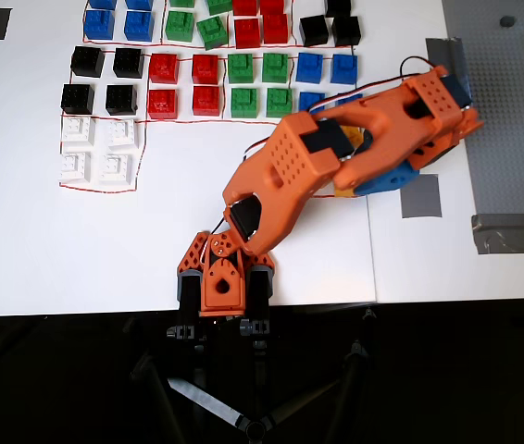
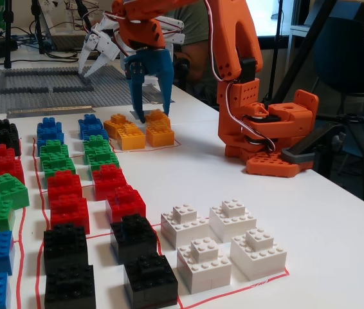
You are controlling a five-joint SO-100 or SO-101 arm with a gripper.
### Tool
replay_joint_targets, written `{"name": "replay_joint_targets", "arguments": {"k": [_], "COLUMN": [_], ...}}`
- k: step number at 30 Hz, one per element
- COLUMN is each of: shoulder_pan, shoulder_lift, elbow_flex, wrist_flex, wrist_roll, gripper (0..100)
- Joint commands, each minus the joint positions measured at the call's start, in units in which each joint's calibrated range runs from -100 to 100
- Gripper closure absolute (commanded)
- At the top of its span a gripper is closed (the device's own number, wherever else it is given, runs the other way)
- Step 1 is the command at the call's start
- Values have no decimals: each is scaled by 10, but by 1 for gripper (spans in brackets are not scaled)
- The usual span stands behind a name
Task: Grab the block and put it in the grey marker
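I work in what looks like a lab or maker space: my white table carries bricks sorted by colour inside red pen outlines, with tripod legs below and cables, stands and a second pale claw behind.

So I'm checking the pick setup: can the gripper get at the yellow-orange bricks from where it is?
Probably yes. In the fixed view the gripper hangs open directly over the yellow-orange bricks, its blue fingers straddling the back one, and nothing blocks the way down.
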Motion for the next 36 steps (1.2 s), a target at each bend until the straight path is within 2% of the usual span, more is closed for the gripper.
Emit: {"name": "replay_joint_targets", "arguments": {"k": [1,11,23,29,36], "shoulder_pan": [-16,8,89,129,143], "shoulder_lift": [-52,-92,90,147,172], "elbow_flex": [-87,-184,-467,-492,-475], "wrist_flex": [56,66,66,66,67], "wrist_roll": [0,38,75,102,104], "gripper": [100,100,100,100,100]}}
